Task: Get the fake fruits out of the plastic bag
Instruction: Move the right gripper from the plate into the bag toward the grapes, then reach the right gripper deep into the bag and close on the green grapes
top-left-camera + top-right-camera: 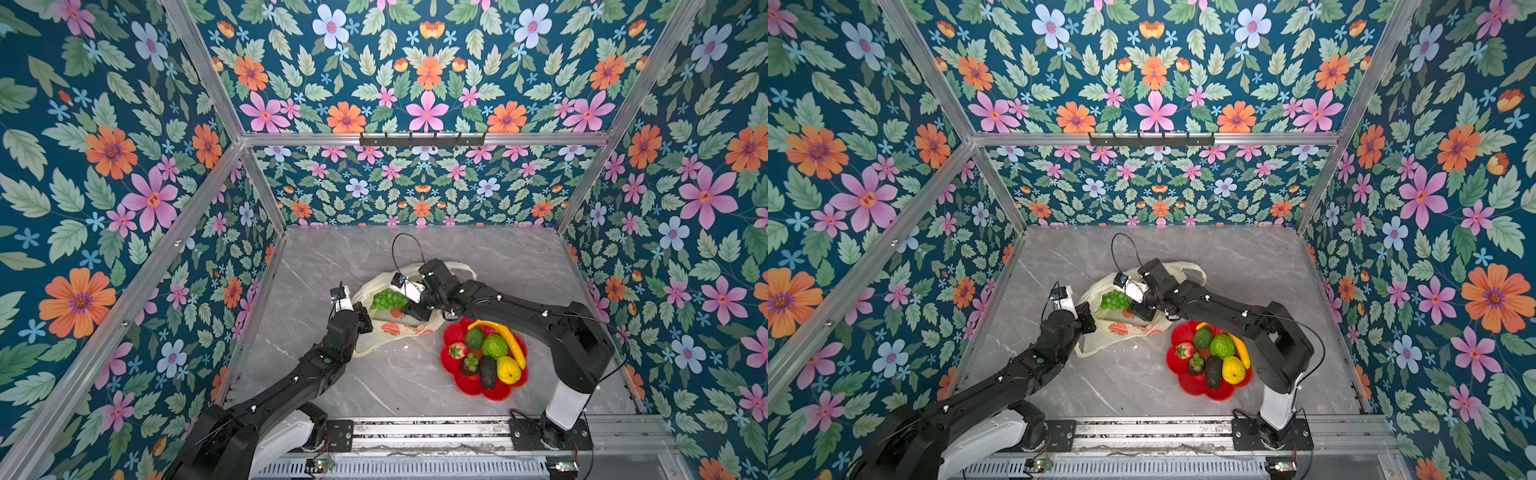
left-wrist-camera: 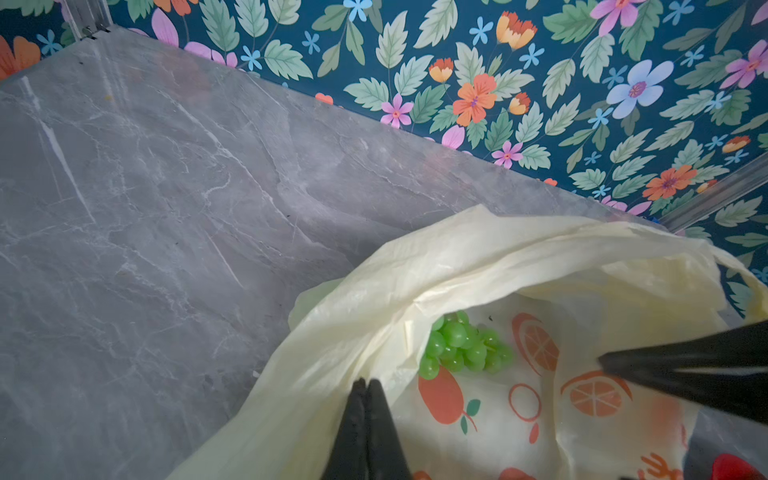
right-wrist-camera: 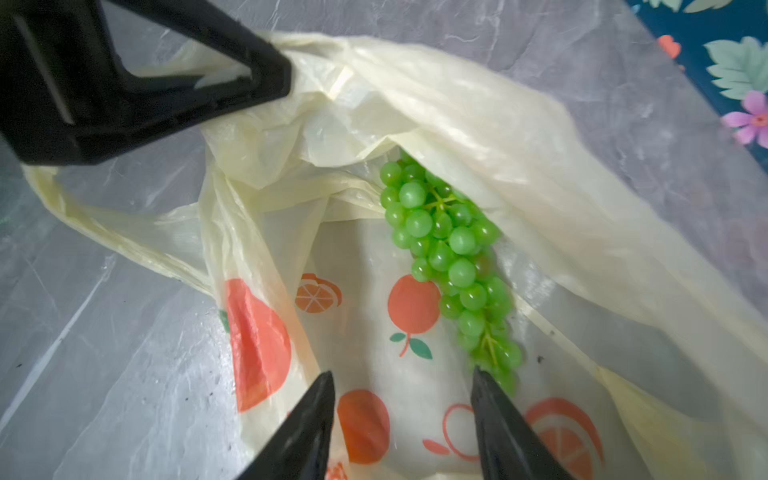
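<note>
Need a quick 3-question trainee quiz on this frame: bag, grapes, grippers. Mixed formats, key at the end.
1. True or false: the left gripper is shut on the plastic bag's edge.
2. Short answer: is the right gripper open or shut?
3. The green grape bunch is: A) clamped in the right gripper B) lying ungripped inside the plastic bag C) outside the bag.
Key: 1 true. 2 open, holding nothing. 3 B.
</note>
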